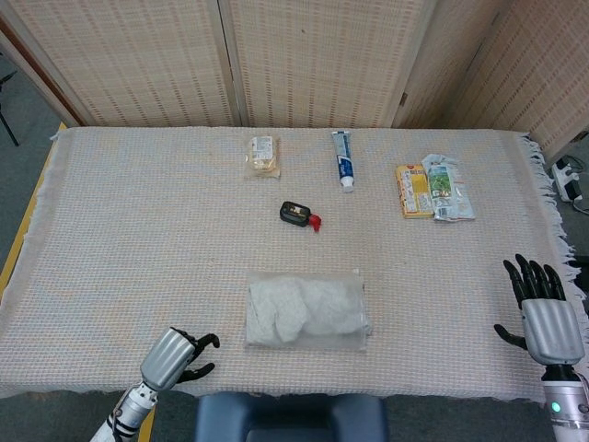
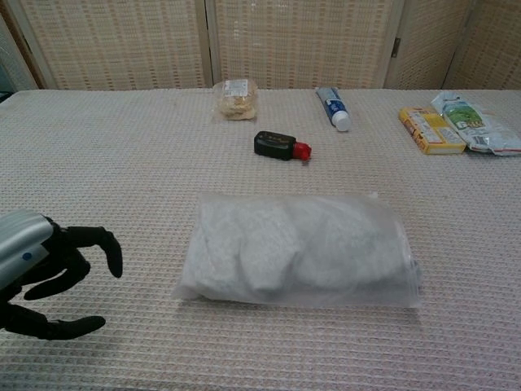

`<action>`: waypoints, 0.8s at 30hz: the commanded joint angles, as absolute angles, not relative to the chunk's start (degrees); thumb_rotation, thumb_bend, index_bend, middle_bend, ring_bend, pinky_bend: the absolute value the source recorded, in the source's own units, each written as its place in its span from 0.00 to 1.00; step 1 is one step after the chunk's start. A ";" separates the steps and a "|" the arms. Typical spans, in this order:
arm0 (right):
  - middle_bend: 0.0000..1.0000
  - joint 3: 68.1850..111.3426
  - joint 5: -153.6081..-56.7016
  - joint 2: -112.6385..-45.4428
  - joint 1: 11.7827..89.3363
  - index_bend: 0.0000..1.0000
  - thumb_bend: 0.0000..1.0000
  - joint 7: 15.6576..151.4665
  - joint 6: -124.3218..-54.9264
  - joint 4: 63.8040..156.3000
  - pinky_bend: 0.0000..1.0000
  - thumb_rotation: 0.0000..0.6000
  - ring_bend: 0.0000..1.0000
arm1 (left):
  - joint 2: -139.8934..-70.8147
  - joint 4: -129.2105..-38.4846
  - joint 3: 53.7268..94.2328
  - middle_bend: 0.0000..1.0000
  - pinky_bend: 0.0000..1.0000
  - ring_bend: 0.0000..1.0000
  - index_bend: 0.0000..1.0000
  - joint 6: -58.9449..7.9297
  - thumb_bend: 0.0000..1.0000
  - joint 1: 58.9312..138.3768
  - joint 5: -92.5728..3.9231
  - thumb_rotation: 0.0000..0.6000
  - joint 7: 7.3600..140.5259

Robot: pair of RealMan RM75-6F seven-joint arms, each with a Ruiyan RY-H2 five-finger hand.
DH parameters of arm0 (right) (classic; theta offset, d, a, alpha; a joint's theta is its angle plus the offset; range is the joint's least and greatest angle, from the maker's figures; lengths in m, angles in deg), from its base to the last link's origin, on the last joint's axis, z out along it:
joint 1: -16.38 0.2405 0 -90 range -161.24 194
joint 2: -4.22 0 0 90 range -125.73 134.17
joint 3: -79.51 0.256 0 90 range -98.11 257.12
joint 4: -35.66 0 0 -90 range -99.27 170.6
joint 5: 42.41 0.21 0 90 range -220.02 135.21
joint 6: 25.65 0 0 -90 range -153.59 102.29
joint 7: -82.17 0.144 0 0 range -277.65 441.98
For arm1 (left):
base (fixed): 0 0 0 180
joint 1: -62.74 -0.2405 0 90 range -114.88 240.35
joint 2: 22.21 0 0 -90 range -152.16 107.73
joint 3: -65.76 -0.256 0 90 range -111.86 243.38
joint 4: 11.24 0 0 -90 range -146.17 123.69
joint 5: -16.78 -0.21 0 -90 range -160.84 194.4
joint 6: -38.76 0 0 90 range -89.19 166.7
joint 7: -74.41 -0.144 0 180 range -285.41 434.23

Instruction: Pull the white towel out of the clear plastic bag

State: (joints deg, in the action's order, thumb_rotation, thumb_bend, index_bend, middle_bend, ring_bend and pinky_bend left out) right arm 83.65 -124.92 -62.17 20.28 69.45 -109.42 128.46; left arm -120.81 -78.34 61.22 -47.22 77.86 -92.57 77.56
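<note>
- Chest view shows the clear plastic bag (image 2: 299, 251) lying flat near the front of the table, slightly right of centre, its long side running left to right; the head view has the same bag (image 1: 306, 310) close to the near edge.
- Inside it, the white towel (image 2: 277, 244) is bunched in loose folds and fills most of the bag; the film looks cloudy and wrinkled, and which end is the opening cannot be told.
- Nothing touches or covers the bag.
- To its left, the left hand (image 2: 45, 273) hangs just above the woven tablecloth (image 2: 122, 163), fingers apart and curved toward the bag, holding nothing; in the head view this hand (image 1: 175, 356) sits at the near edge, a short gap from the bag's left end.
- Far off at the right edge, the right hand (image 1: 545, 313) is raised with fingers spread upward, empty, well apart from the bag.
- Behind the bag, near the table's middle, lies a small black bottle with a red cap (image 2: 282, 147).
- Along the far side sit a snack packet (image 2: 234, 98), a toothpaste tube (image 2: 332, 107), a yellow box (image 2: 431, 129) and, touching it, a green and white pouch (image 2: 472, 121).
</note>
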 commanded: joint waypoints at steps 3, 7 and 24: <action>0.00 83.64 -124.75 -62.24 20.50 0.00 0.03 69.43 -109.00 128.57 0.00 1.00 0.00 | -127.05 -70.86 61.57 1.00 1.00 1.00 0.52 -49.10 0.24 79.36 -93.05 1.00 80.29; 0.00 83.65 -124.50 -62.15 20.64 0.00 0.03 69.50 -108.64 128.61 0.00 1.00 0.00 | -130.22 -66.47 62.06 1.00 1.00 1.00 0.51 -48.79 0.25 80.37 -92.17 1.00 81.19; 0.00 84.26 -121.81 -61.70 21.37 0.00 0.03 69.55 -106.58 128.62 0.00 1.00 0.00 | -137.61 -57.12 62.36 1.00 1.00 1.00 0.50 -48.38 0.26 83.24 -88.76 1.00 84.99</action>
